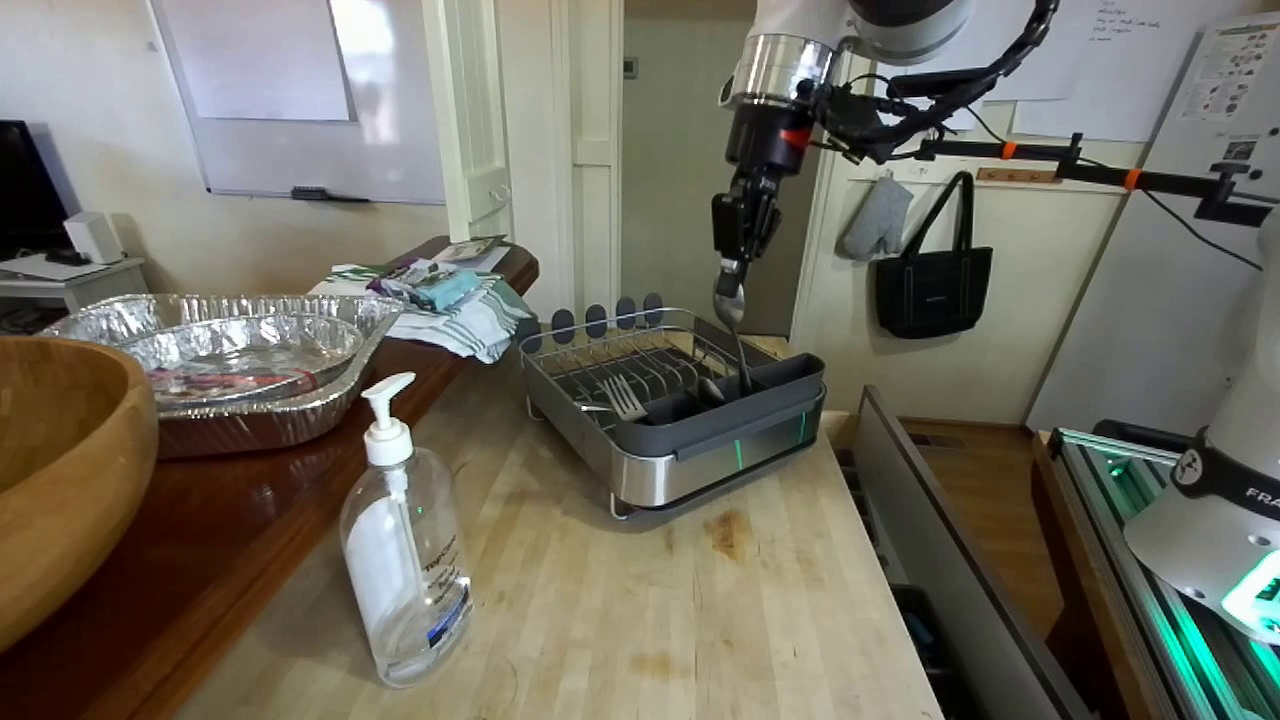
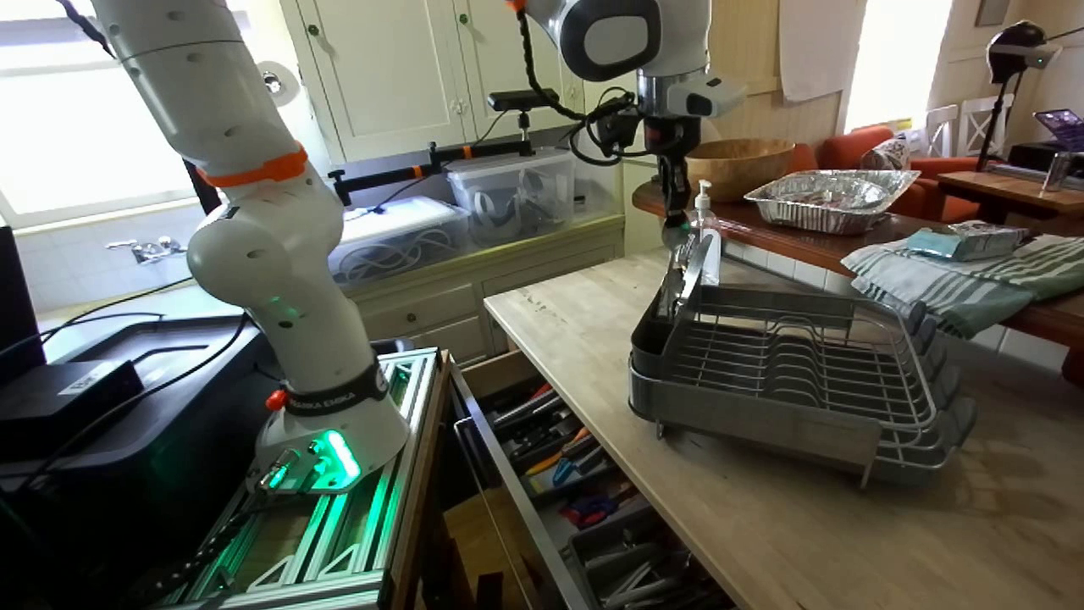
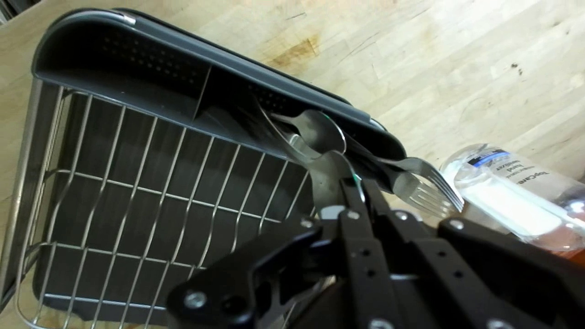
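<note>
I see the gripper (image 1: 734,268) pinching a spoon (image 1: 729,306) by its bowl, handle down in the cutlery caddy (image 1: 715,424) of the dish rack (image 1: 648,482).

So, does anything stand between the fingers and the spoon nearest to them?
Nothing visible: the fingers seem to pinch the nearest spoon at its bowl. Another spoon leans nearby in the cutlery holder, not between them.

In an ext. view, spoon (image 1: 730,307) btm hidden by caddy (image 1: 712,425).
</note>
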`<state>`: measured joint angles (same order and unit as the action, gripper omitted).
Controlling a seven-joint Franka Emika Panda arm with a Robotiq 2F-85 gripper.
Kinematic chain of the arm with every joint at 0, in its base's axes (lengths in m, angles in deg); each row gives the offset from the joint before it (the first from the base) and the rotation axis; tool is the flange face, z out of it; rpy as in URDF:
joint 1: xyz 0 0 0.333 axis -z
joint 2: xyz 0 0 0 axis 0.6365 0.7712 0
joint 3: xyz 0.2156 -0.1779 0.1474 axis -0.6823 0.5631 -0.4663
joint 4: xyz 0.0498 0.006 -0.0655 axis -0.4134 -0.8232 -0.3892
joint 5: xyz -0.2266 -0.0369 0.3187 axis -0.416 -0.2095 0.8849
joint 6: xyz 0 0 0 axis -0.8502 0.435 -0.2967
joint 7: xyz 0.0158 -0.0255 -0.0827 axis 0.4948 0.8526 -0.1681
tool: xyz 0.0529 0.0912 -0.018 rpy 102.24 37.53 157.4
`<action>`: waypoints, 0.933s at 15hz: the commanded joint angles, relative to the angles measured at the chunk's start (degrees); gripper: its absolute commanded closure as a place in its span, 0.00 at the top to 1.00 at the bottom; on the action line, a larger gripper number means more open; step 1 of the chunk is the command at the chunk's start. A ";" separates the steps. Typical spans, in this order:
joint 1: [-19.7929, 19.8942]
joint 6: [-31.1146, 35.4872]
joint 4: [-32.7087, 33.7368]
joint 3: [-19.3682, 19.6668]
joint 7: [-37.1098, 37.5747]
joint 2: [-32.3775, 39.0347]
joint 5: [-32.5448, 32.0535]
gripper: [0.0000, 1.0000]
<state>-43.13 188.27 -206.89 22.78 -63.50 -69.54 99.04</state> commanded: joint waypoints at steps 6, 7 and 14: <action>0.66 1.43 -0.98 0.71 0.21 2.73 -1.16 0.01; 0.71 1.37 -0.96 0.74 0.37 2.95 -1.41 0.02; 0.83 1.10 -0.89 0.85 0.54 3.51 -1.92 0.49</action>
<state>-42.53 188.49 -207.29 23.63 -63.49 -66.12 98.14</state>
